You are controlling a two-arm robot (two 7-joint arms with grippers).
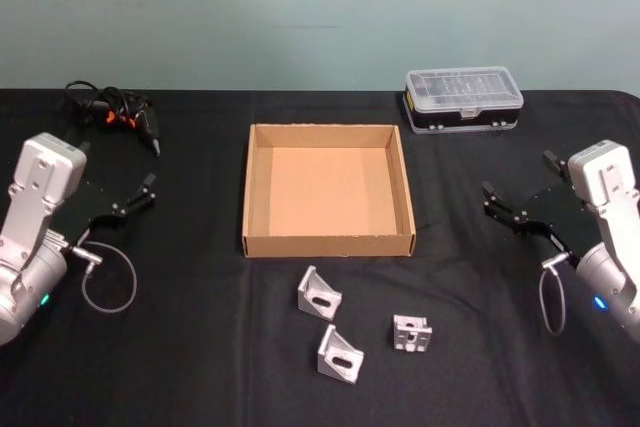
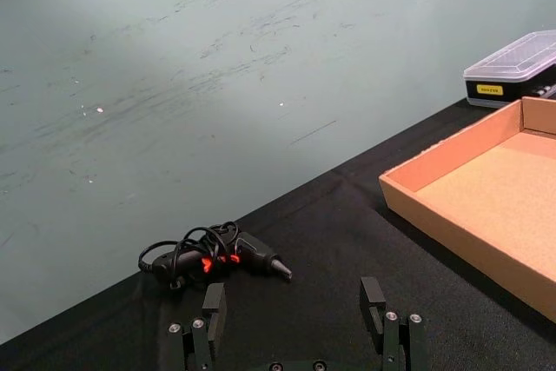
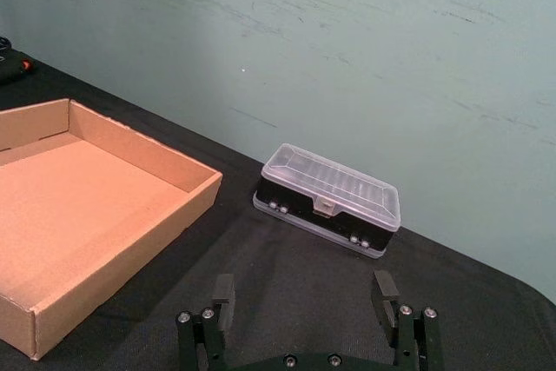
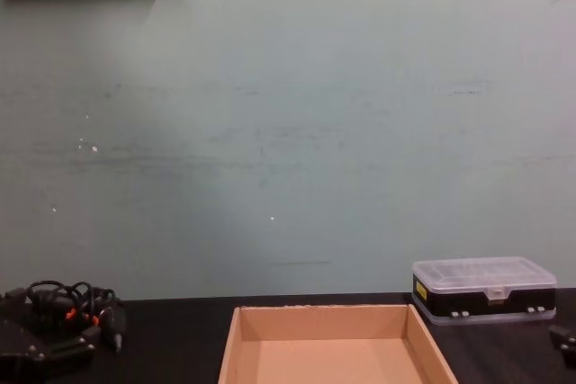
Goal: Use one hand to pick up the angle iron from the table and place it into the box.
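Note:
Three silver angle irons lie on the black table (image 1: 200, 367) in front of the box: one (image 1: 318, 293) closest to it, one (image 1: 340, 354) nearer me, one (image 1: 411, 333) to the right. The tan cardboard box (image 1: 328, 243) sits mid-table with nothing inside; its wall also shows in the left wrist view (image 2: 469, 232), the right wrist view (image 3: 113, 258) and the chest view (image 4: 333, 312). My left gripper (image 1: 118, 197) hovers open at the left, far from the irons. My right gripper (image 1: 518, 194) hovers open at the right. Both hold nothing, as the left (image 2: 295, 310) and right (image 3: 304, 301) wrist views show.
A clear-lidded plastic case (image 1: 463, 99) stands behind the box at the back right. A black tool with orange parts and a coiled cord (image 1: 120, 115) lies at the back left. A teal wall rises behind the table.

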